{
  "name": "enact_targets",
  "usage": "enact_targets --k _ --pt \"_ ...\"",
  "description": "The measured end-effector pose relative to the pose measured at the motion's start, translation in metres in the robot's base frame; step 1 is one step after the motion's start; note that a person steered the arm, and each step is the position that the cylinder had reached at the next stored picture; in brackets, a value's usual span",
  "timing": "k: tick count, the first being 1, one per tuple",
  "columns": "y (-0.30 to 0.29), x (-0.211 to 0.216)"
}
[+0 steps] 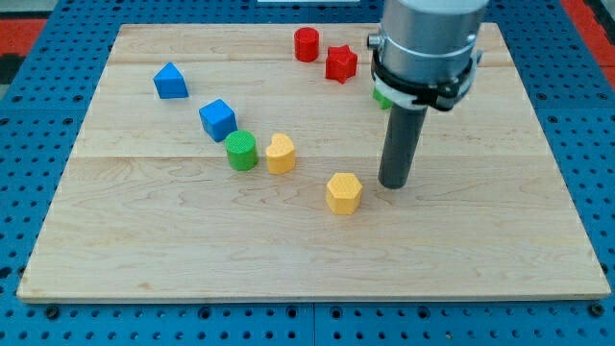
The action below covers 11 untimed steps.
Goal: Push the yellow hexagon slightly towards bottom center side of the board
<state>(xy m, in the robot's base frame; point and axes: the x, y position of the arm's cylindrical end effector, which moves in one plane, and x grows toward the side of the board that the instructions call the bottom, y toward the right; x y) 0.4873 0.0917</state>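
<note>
Lining up looks like the step you are in: my tip (pixel 394 184) is standing just beside the yellow hexagon (pixel 343 192), on its right and a shade nearer the board's (pixel 144 259) top edge, seemingly not touching. The hexagon is sitting just right of the board's middle. There are no fingers here, only a bare rod, so nothing is being grasped. Next, I judge, you are needing the tip above the hexagon, then a short nudge toward the bottom edge's middle.

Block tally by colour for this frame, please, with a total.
Blue: 2, a house-like block and a cube
Green: 2, a cylinder and a piece mostly hidden behind the arm
Yellow: 2, a heart and the hexagon
Red: 2, a cylinder and a star
Total: 8
</note>
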Motion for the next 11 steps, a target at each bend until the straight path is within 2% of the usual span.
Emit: enact_targets --k 1,2,3,5,7,8,9,10,11 --pt "0.015 -0.012" --pt "-0.028 -0.024" --pt "-0.046 0.000" --pt "-0.108 -0.002" --pt "-0.080 0.021" --pt "-0.107 0.021" --pt "-0.063 -0.004" --pt "-0.065 -0.076" --pt "-0.108 -0.092"
